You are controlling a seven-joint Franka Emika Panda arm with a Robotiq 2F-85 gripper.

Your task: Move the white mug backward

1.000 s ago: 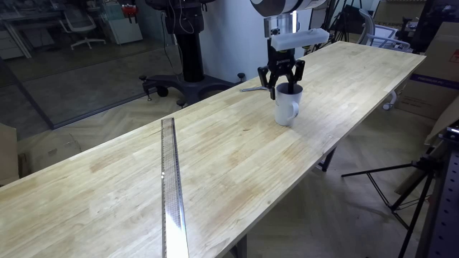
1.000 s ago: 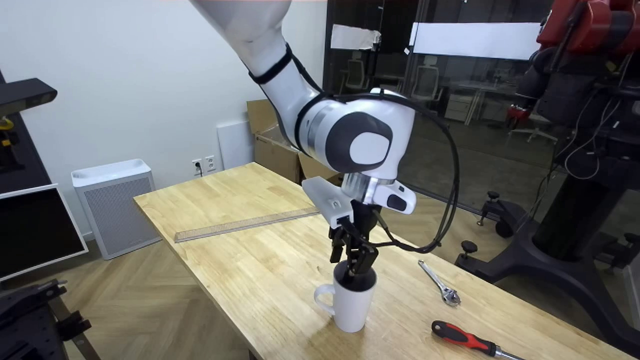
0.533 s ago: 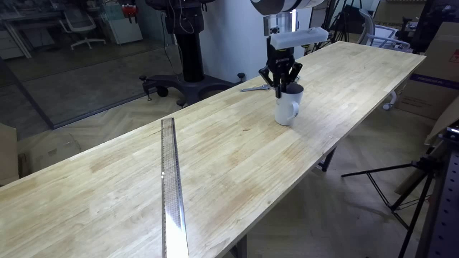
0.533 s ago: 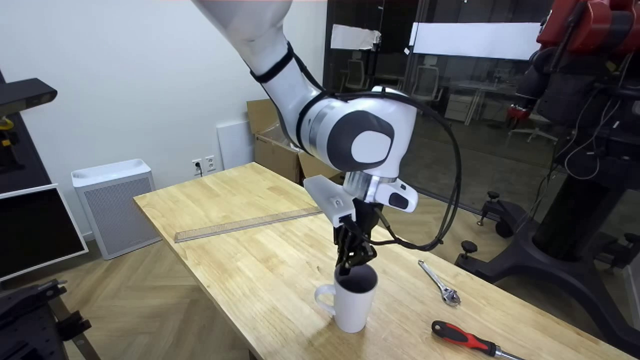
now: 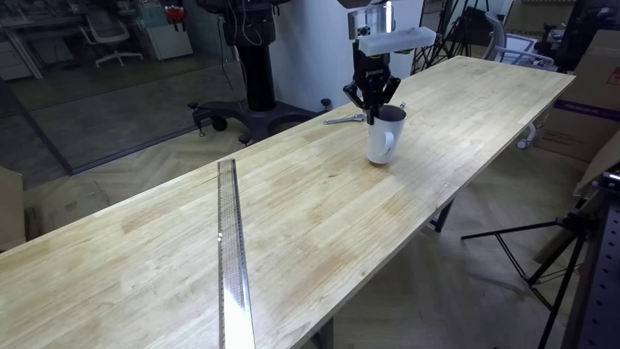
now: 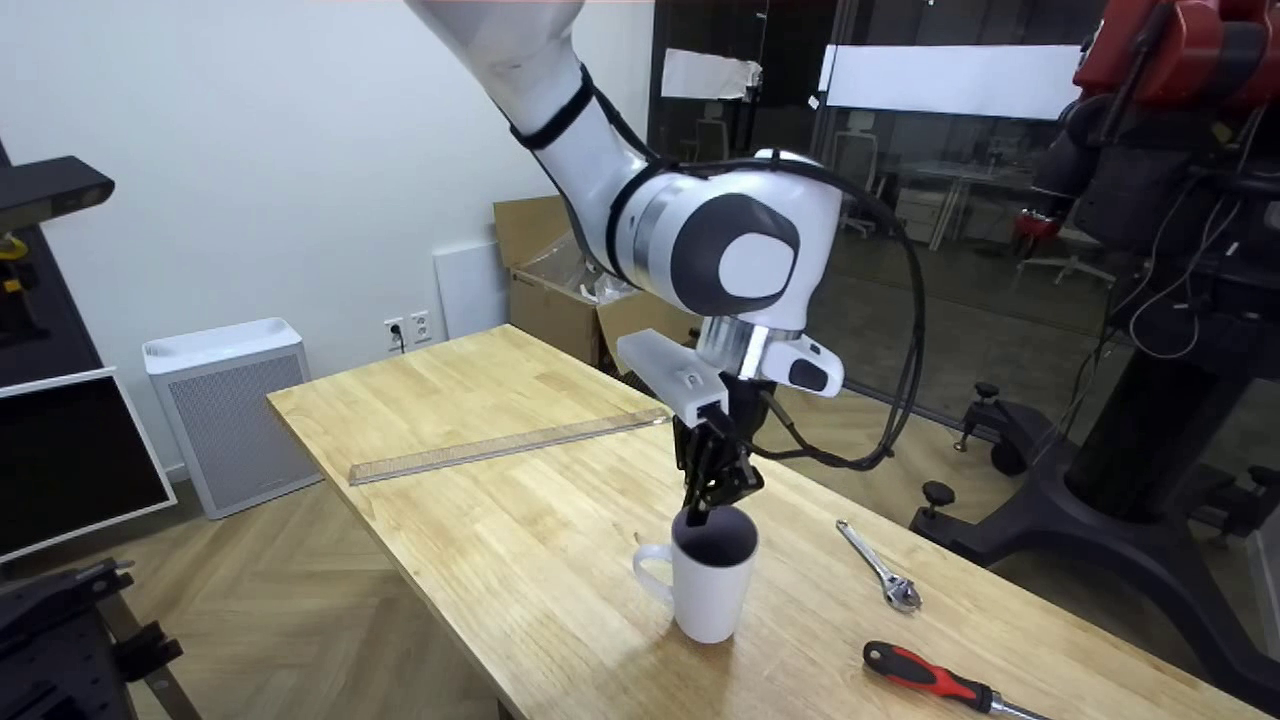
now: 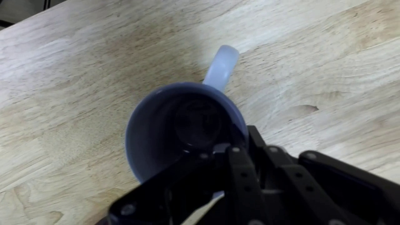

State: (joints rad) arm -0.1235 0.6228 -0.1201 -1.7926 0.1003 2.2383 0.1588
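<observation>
The white mug stands out in both exterior views, slightly tilted and seemingly a little above the wooden table. My gripper is shut on the mug's wall at the rim, with one finger inside the mug and one outside. Seen from the wrist view, the mug's dark bluish inside and pale handle are visible, the handle pointing away from the gripper. Dark finger links cover part of the near rim there.
An adjustable wrench and a red-and-black screwdriver lie near the mug. Across the table farther off is a long clear ruler. A wheeled black stand is beyond the table's edge.
The jaws have come together on the mug's wall; earlier they stood apart, one finger inside. Mug and gripper have since moved up together, and the mug has tilted slightly.
</observation>
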